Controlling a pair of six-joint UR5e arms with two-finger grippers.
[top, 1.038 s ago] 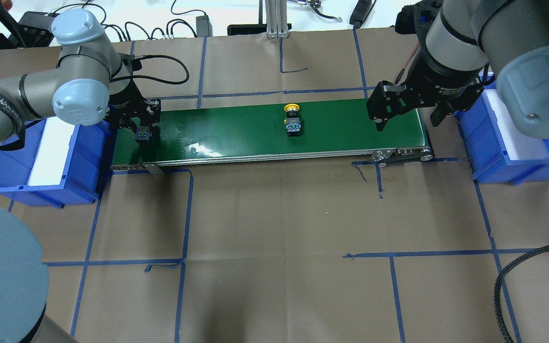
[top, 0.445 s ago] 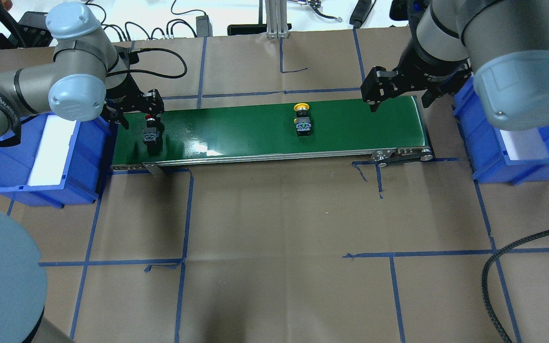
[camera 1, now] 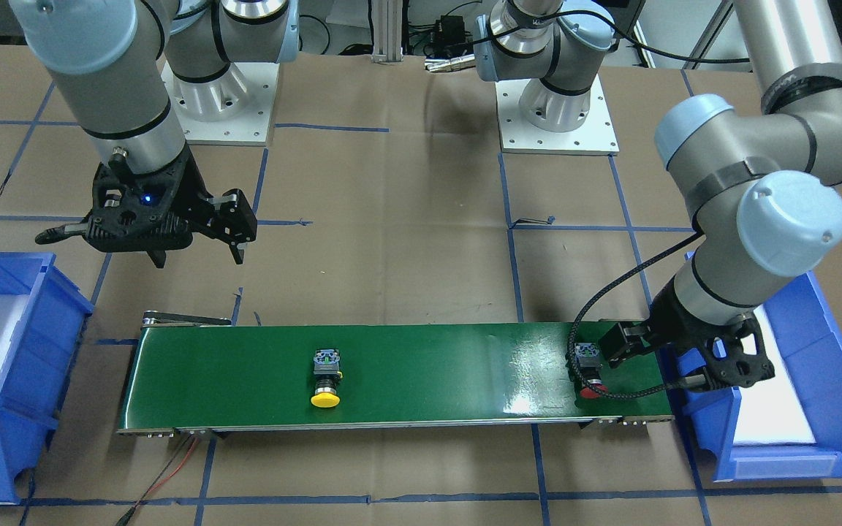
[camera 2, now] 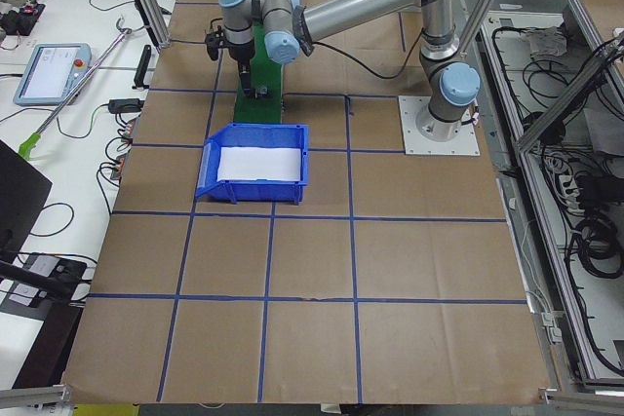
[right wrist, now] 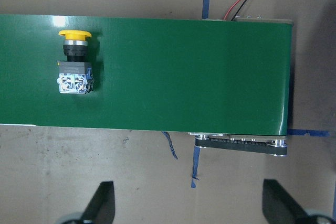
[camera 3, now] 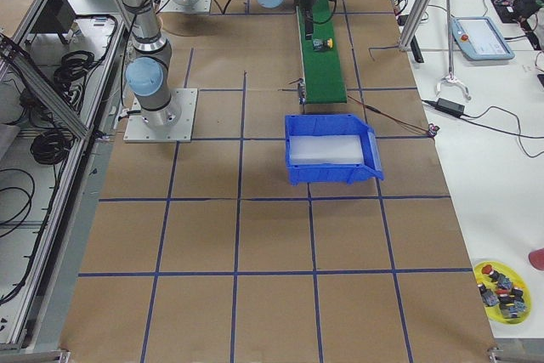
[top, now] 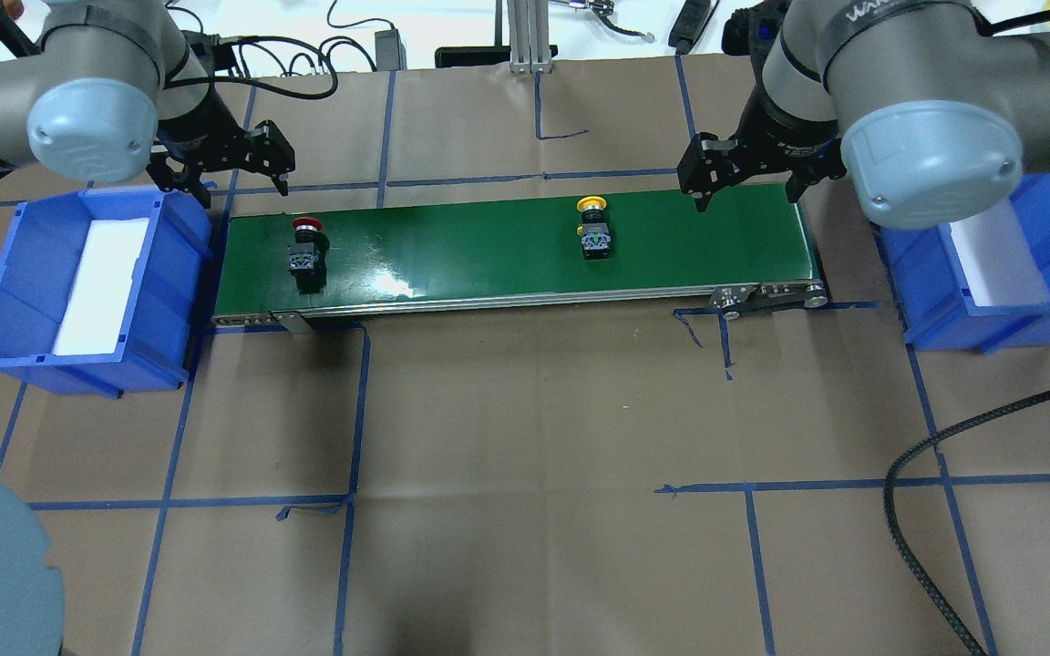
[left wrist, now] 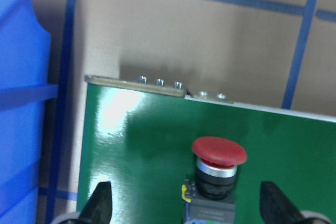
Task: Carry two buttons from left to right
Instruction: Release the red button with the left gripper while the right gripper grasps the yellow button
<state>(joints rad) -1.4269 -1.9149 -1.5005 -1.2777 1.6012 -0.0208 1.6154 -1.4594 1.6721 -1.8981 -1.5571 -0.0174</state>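
Note:
The red button (top: 305,247) lies on its side at the left end of the green conveyor belt (top: 470,246). It also shows in the front-facing view (camera 1: 588,370) and in the left wrist view (left wrist: 218,162). The yellow button (top: 593,229) lies right of the belt's middle and shows in the right wrist view (right wrist: 75,67). My left gripper (top: 226,173) is open and empty, raised behind the belt's left end, apart from the red button. My right gripper (top: 748,182) is open and empty above the belt's far right edge, to the right of the yellow button.
A blue bin (top: 169,282) with a white liner stands at the belt's left end, and another blue bin (top: 935,314) stands at its right end. A black cable (top: 935,474) hangs over the table at front right. Blue tape lines cross the brown table.
My left gripper let go of the red button, opened and drew up and back from the belt. Both buttons moved right along the belt. My right gripper moved back towards the belt's far edge.

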